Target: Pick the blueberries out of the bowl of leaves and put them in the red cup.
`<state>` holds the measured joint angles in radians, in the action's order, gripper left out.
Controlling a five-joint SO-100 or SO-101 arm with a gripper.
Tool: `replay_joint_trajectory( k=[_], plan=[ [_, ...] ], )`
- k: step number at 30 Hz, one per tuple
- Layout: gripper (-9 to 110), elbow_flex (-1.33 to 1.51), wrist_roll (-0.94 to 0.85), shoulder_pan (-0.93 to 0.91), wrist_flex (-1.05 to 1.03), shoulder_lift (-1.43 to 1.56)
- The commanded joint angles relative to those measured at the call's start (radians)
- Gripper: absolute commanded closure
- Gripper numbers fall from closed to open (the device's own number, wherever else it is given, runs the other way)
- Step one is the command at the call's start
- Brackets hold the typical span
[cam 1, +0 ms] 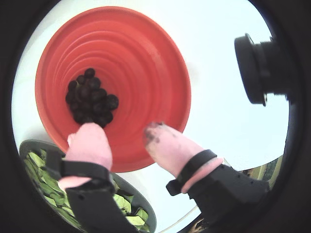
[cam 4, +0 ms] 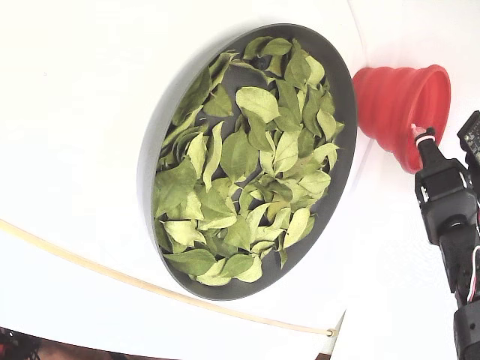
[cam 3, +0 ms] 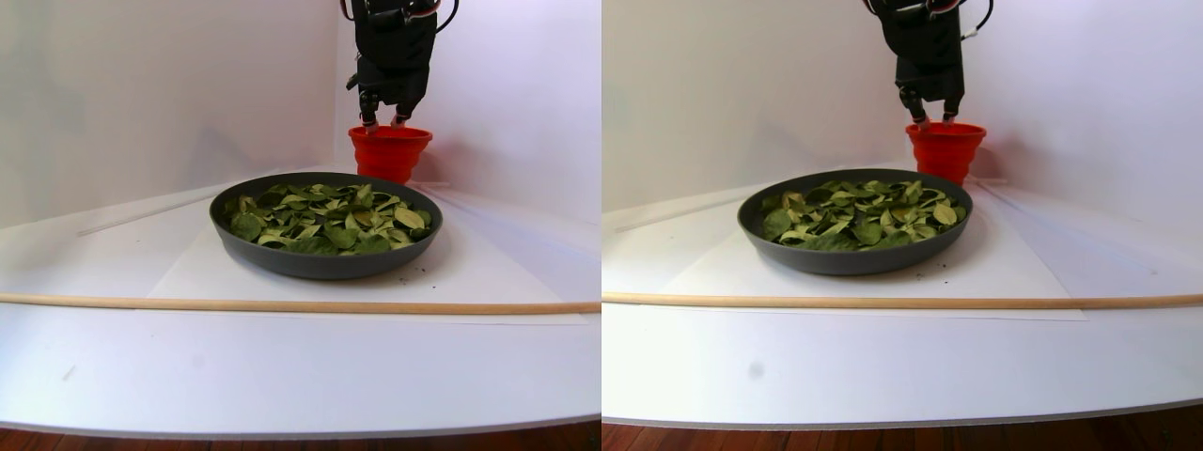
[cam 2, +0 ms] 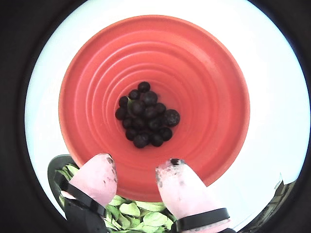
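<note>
Several blueberries [cam 1: 91, 99] [cam 2: 146, 116] lie heaped at the bottom of the red cup [cam 1: 146, 58] [cam 2: 204, 73] [cam 3: 390, 150] [cam 4: 394, 97]. My gripper [cam 1: 120, 130] [cam 2: 137, 162] [cam 3: 385, 120] [cam 4: 418, 135] hangs just above the cup's near rim, open, with nothing between its pink, stained fingertips. The dark grey bowl [cam 3: 320, 268] [cam 4: 343, 150] [cam 1: 34, 143] [cam 2: 56, 165] stands right beside the cup, filled with green leaves [cam 3: 329, 211] [cam 4: 247, 157] [cam 1: 41, 179] [cam 2: 136, 211]. In the fixed view only leaves show in the bowl.
A thin wooden rod [cam 3: 282, 305] [cam 4: 112, 274] lies across the white table in front of the bowl. White walls meet in a corner close behind the cup. A black camera [cam 1: 257, 68] juts out beside the gripper in a wrist view.
</note>
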<state>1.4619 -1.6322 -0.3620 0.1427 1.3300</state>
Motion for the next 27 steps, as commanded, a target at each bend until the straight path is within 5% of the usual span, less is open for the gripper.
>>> replay_joint_trajectory(
  k=[1,27],
  plan=[
    [86,-0.003,0.015,-0.008,-0.009,0.207],
    [87,0.219,0.058,0.026,-0.055,0.413]
  ],
)
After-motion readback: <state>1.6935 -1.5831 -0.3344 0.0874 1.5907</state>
